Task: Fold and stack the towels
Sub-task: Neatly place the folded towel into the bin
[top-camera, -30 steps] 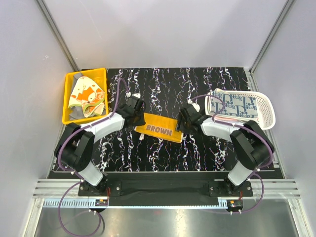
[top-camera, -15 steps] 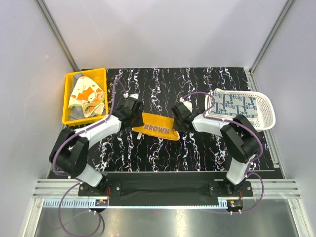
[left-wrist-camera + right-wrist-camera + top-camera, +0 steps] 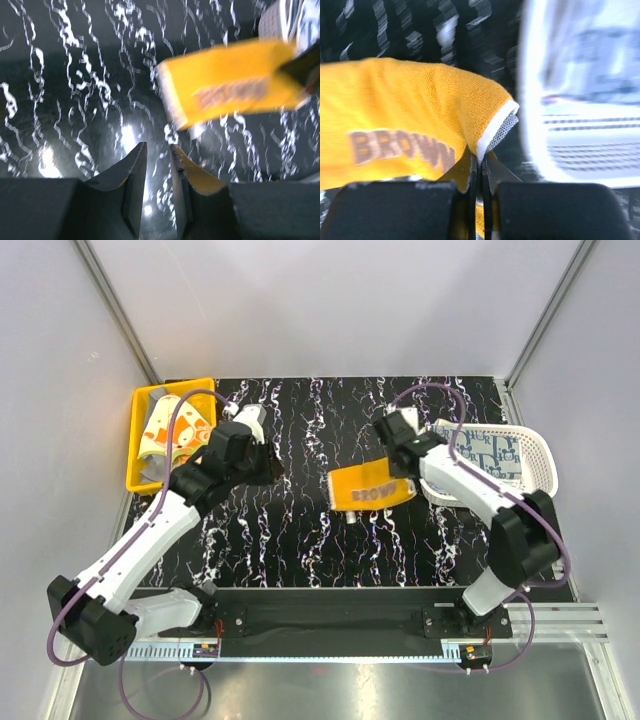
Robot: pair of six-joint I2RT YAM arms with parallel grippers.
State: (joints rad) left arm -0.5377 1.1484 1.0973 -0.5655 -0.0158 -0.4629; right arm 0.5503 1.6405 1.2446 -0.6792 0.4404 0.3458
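An orange-yellow towel (image 3: 368,487) with brown lettering hangs folded just left of the white basket. My right gripper (image 3: 404,476) is shut on its white-edged right end, and the right wrist view shows that towel (image 3: 410,110) pinched between the jaws of the right gripper (image 3: 481,161). My left gripper (image 3: 268,468) is well left of it, open with a narrow gap and nothing between its fingers. From the left wrist, the left gripper (image 3: 157,148) is over bare table and the towel (image 3: 227,82) is ahead to the right. A blue-white patterned towel (image 3: 482,452) lies in the basket. A cream-orange towel (image 3: 172,430) lies in the yellow bin.
The white slotted basket (image 3: 540,472) stands at the right edge of the black marbled table (image 3: 300,530). The yellow bin (image 3: 134,478) stands at the back left, close behind the left arm. White walls close in the sides and back.
My right gripper shut on the orange-yellow towel's right end and carried it right, toward the basket. My left gripper rose higher above the table.
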